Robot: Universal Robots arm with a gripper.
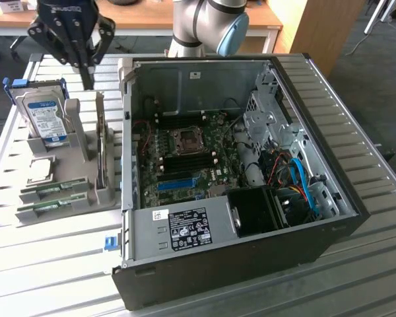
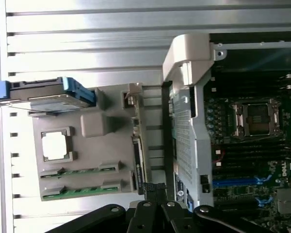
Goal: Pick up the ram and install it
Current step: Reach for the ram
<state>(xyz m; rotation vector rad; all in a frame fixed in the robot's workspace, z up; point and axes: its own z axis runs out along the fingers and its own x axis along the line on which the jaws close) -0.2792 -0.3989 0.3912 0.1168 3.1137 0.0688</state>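
Green ram (image 2: 81, 191) — seemingly unheld — gripper (image 1: 87, 80) apart

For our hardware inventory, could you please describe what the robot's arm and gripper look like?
The arm is a silver-grey tube with a rounded light-blue joint cap. The gripper is matte black, built of angular linked bars with round pivot pins, tapering to slim black fingers.

Ram (image 1: 55, 189) open above, case (image 1: 251, 264) beside
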